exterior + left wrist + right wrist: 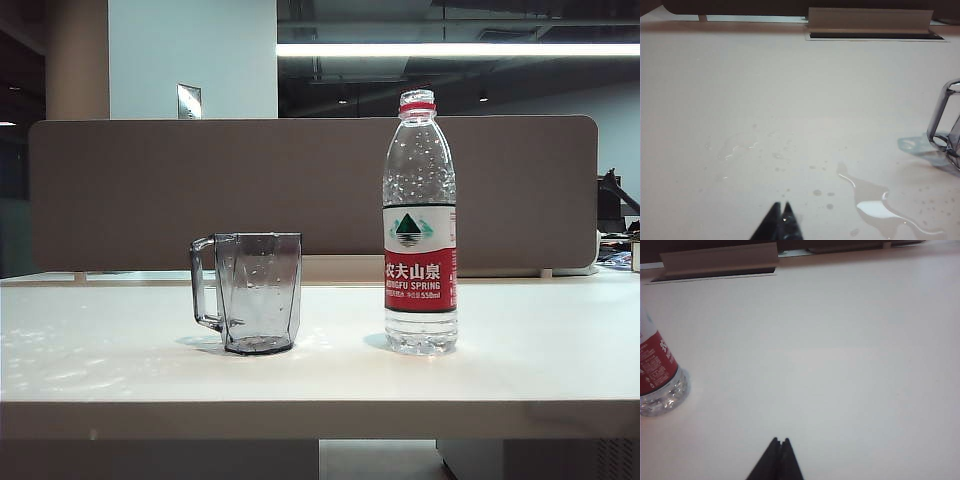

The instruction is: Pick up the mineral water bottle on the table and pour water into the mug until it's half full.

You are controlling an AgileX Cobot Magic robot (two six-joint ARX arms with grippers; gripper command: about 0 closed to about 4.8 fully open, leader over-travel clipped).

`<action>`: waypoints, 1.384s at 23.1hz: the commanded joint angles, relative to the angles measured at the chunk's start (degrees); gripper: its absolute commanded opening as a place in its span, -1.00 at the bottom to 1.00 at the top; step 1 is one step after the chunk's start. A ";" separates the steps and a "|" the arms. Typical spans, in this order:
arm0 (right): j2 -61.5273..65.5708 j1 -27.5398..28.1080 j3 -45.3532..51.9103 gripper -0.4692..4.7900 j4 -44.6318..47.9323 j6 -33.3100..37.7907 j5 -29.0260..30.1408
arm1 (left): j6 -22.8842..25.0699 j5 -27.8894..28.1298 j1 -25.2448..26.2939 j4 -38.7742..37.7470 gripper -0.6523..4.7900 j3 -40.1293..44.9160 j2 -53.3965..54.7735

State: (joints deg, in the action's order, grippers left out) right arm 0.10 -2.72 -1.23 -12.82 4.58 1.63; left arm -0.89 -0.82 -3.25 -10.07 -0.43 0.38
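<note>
Both arms parked back: left gripper [782,214] and right gripper [779,449] pinched closed, empty; mineral water bottle [420,225] and mug [256,292] stand untouched.

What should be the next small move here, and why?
Probably open the right tool and move it toward the bottle. The bottle stands upright and untouched, to the right of the mug, and looks already uncapped. Both tools are shut and low above the table; the left tool faces the mug side, near a puddle.
</note>
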 commanded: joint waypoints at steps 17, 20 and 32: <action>0.42 -0.15 -13.70 -0.84 5.88 10.62 7.34 | -7.80 -17.73 -0.11 1.88 -0.78 -11.65 2.54; 3.17 -0.15 -20.28 -0.84 -0.24 10.16 11.19 | -9.03 -23.47 -0.11 1.05 -0.78 -13.29 7.85; 34.27 -0.42 -33.53 -0.40 3.43 4.92 33.81 | 6.91 -33.73 -1.07 0.96 -0.78 -13.49 25.62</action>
State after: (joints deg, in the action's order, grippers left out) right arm 33.93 -2.90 -34.87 -9.50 10.52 39.79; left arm 5.21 -34.35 -4.38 -10.09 -13.72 26.02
